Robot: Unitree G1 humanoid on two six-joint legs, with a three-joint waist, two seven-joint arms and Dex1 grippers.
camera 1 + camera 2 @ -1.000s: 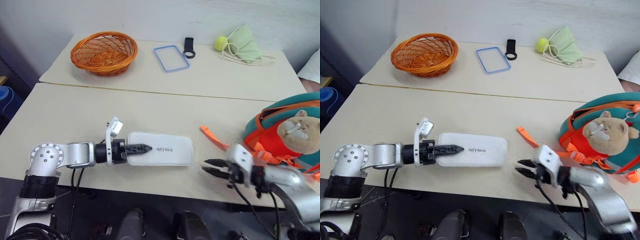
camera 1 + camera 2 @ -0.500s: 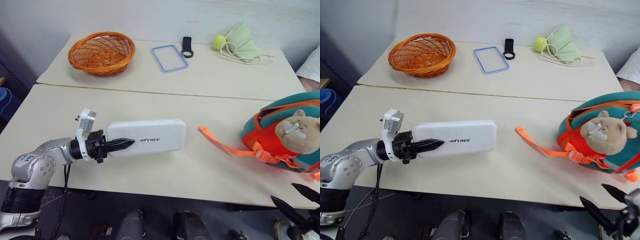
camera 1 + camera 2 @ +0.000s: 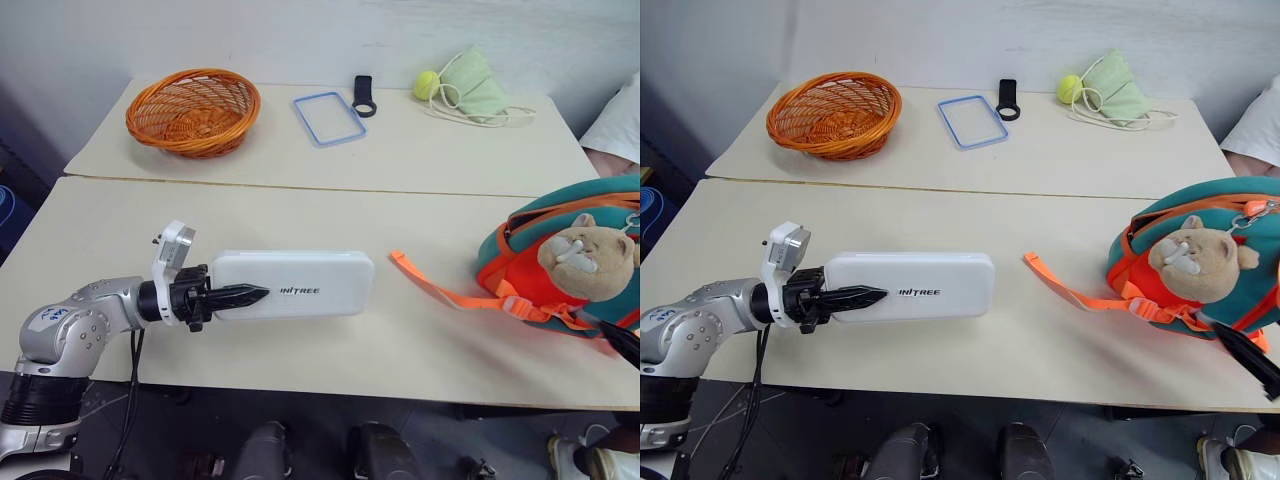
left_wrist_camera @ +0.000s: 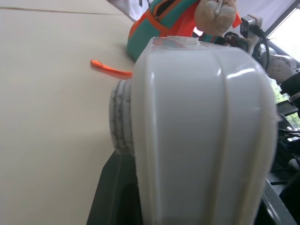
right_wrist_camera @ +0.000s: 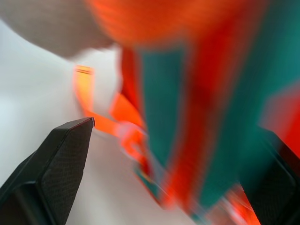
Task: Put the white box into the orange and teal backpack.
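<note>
Left pincer clamps glossy white box — rounded corners.

Silver-grey jointed left arm, black cables, white wrist camera block, black ridged pincer.

Two pale worktops meet at a seam. The far one carries an orange wicker basket, a blue-rimmed frame, a black ring-ended piece, a yellow ball and a green pouch. The near one carries the backpack with its orange strap.
</note>
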